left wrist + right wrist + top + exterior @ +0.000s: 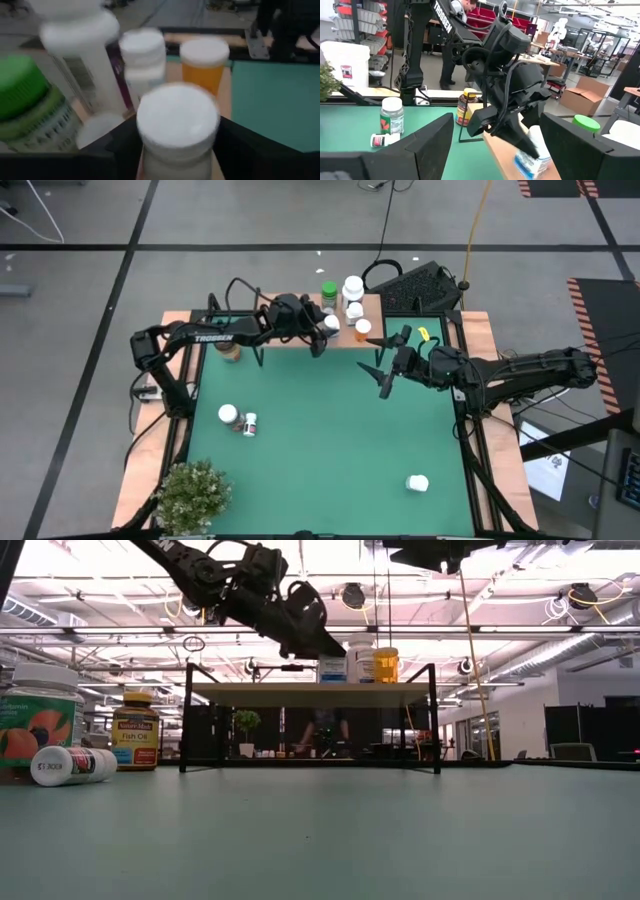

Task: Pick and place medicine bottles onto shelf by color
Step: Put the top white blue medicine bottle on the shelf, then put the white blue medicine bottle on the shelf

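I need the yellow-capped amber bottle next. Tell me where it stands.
In the high view, the amber bottle stands on the table's far left edge, just left of the shelf, under the left arm.

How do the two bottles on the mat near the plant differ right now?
The white-capped bottle stands upright; the small bottle beside it lies on its side. The upright one is clearly bigger, with a fruit-print label in the low view, while the lying one is slim with a red-and-white label, its base facing the camera. Both have white caps and sit close together on the green mat, untouched by either gripper.
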You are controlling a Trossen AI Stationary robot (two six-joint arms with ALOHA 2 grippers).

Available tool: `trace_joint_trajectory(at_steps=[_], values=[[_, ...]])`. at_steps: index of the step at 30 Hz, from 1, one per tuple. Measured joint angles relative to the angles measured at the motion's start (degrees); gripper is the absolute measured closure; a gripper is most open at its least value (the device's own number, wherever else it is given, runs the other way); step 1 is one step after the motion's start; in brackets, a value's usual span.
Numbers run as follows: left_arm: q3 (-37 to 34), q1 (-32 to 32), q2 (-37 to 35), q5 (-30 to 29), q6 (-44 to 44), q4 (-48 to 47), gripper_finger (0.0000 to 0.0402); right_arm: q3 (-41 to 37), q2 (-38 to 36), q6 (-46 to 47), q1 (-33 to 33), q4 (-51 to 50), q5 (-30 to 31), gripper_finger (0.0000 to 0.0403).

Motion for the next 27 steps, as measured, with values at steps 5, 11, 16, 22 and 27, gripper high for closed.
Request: trace_joint_trajectory(at_steps=[5,11,16,22,27], values=[[-0.22,0.3,0.23,0.83,-0.07,-0.57,0.0129,0.0,0.0,0.14,0.0,-0.01,0.0,0.0115],[-0.2,0.24,-1.32,0.76,1.3,-0.41,0.0071,0.01,0.0,0.48,0.0,-0.05,-0.02,0.0115],[-0.14,-0.34,-5.32,-0.14,1.52,-1.1,0.0046,0.0,0.0,0.92,0.0,-1.1,-0.02,0.0115],[-0.03,-3.38,-13.48,-8.95,3.54,-10.73,0.0046,0.0,0.0,3.39,0.0,-1.72,-0.02,0.0115],[-1.44,-8.18,-20.23,-16.14,2.49,-19.44,0.0068,0.0,-0.02,5.82,0.0,-3.8,-0.07,0.0115]])
